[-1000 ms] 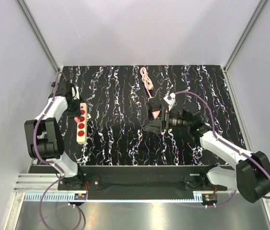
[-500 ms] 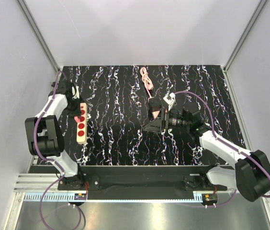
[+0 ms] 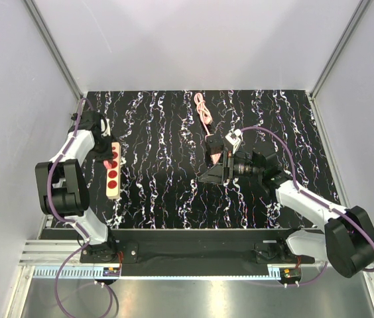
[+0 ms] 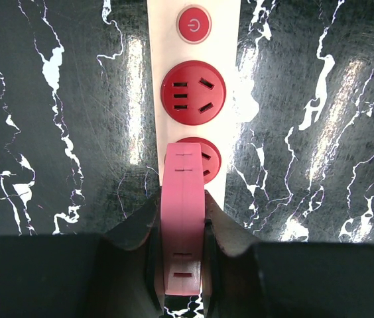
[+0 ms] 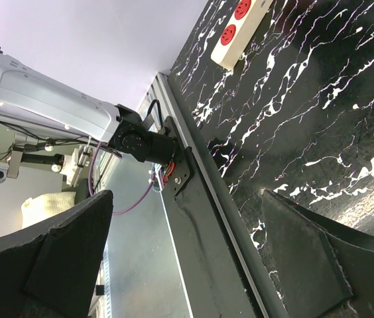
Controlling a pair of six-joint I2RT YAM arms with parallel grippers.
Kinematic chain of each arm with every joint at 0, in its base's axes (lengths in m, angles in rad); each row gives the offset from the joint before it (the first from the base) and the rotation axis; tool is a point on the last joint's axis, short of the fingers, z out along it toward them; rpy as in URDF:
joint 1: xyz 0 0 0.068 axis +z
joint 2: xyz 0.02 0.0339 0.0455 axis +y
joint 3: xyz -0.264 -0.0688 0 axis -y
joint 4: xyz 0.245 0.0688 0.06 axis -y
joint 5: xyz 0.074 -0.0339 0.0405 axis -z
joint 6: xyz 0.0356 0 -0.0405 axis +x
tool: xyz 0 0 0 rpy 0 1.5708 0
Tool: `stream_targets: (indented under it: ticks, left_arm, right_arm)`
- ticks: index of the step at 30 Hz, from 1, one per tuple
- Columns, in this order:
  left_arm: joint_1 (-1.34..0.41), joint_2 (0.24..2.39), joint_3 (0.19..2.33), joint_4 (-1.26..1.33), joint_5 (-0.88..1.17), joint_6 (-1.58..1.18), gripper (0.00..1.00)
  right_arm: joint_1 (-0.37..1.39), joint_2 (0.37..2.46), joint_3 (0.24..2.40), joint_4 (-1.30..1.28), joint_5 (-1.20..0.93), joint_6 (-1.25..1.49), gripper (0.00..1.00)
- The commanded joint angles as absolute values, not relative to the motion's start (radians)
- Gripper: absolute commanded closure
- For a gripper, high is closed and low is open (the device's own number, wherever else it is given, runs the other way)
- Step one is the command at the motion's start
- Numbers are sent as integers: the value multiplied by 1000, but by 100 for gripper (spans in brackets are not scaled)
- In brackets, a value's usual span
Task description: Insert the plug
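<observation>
So nearest the arm bases, on the left side of the black marbled table [image 3: 160,179], there's the beige strip [image 3: 113,170], lying lengthwise away from the near edge. The left gripper [image 4: 182,228] sits right over it, and its dark fingers [image 4: 137,228] are pinched in narrow on the plug [image 4: 182,195], a pink blocky thing sticking out between them. In the left wrist view, the plug's front end lines up over the second red socket [image 4: 207,156], counting from the power button [image 4: 194,24]. The first socket [image 4: 193,93] is uncovered. Honestly can't tell if the plug is touching that socket or just above it. Around the middle of the table, the right gripper [image 3: 215,162] hangs with its fingers [image 5: 306,252] spread wide, nothing between them. Just past it, a pink cord [image 3: 204,111] snakes off toward the back wall.
</observation>
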State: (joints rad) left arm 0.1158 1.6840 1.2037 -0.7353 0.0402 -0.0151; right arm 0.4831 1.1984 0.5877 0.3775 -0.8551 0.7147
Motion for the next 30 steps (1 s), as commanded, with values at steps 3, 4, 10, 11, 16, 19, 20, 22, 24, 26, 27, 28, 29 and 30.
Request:
stream_targets:
  ticks: [3,4,10,11,16,19,20,22,24,26,27,28,29,30]
  left_arm:
    - [104,1716,1186,-687,34,-28,100]
    - [106,1720,1186,-690,35,-26,100]
    - [106,1753,1181,-698,51,-32,100]
    - [107,1761,1181,-696,70,-34,100]
    - [107,1795,1187,-706,113,-43,100]
    - [109,1810,1187,-709,129,-54,100]
    - [110,1815,1186,-713,129,-57,100]
    - [112,1821,1186,-719,136,-60,100]
    - [112,1821,1181,-721,123,-58,100]
    - [114,1816,1177,-724,94,-52,100]
    - [115,1818,1177,-726,80,-51,100]
    - [115,1816,1177,-732,66,-45,100]
    - [114,1821,1175,-738,31,-41,100]
    - [114,1822,1175,-742,14,-40,100]
  right_arm:
    - [480,1203,591,426,-871,718,0]
    - [480,1204,591,428,-871,718,0]
    - [482,1204,589,428,-873,718,0]
    - [479,1204,591,428,-873,716,0]
    - [480,1207,591,429,-874,719,0]
    - [480,1207,591,430,-874,719,0]
    - [480,1207,591,430,-876,718,0]
    - [480,1209,592,430,-876,719,0]
    - [480,1206,591,430,-877,721,0]
    - [480,1200,591,430,-877,719,0]
    - [480,1198,591,430,-877,721,0]
    - [480,1197,589,430,-877,722,0]
    - [480,1195,589,430,-877,723,0]
    - [480,1193,589,430,-877,723,0]
